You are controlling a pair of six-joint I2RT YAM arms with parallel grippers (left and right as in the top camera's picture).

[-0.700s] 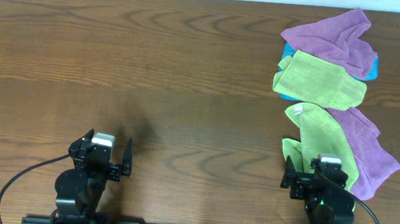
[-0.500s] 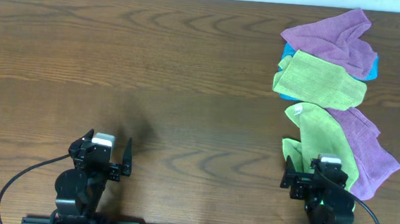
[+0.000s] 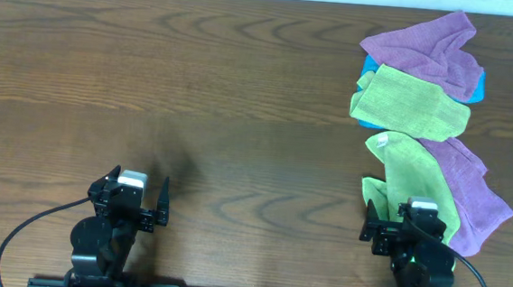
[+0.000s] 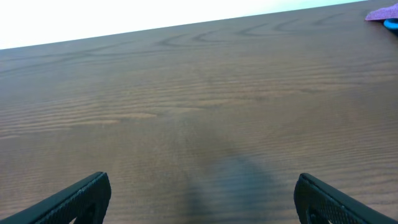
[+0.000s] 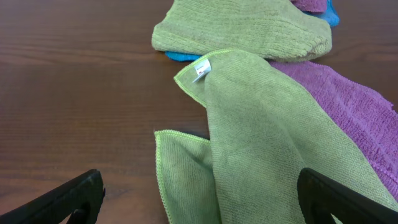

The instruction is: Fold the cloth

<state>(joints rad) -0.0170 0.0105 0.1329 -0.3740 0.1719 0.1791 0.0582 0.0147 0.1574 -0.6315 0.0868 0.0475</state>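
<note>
Both arms sit at the near edge of the table (image 3: 197, 85), well apart. The left end effector (image 3: 132, 195) is spread wide w/ nothing btwn its jaws; in the wrist view its dark fingers (image 4: 81, 196) frame only bare wood. The right end effector (image 3: 411, 218) is also spread wide & holds nothing, and its wrist view looks straight onto the cloth (image 3: 413, 173).

The cloth lies on the right side of the table, just in front of the right end effector, not flat but rumpled. One layer is draped diagonally over another, and a lower flap w/ a stitched hem sticks out to the left. Its white tag (image 3: 382, 141) sits at the far-left corner, facing up. The cloth's right edge overlaps a purple cloth (image 3: 475, 190) that runs out toward the table's right side.

Beyond the tag corner, touching or nearly so, lies a duller yellow-green cloth (image 3: 409, 102). It rests on a blue cloth (image 3: 366, 77), of which only slivers show. A 2nd purple cloth (image 3: 426, 47) sits bunched at the far right, partly over that pile.
</note>
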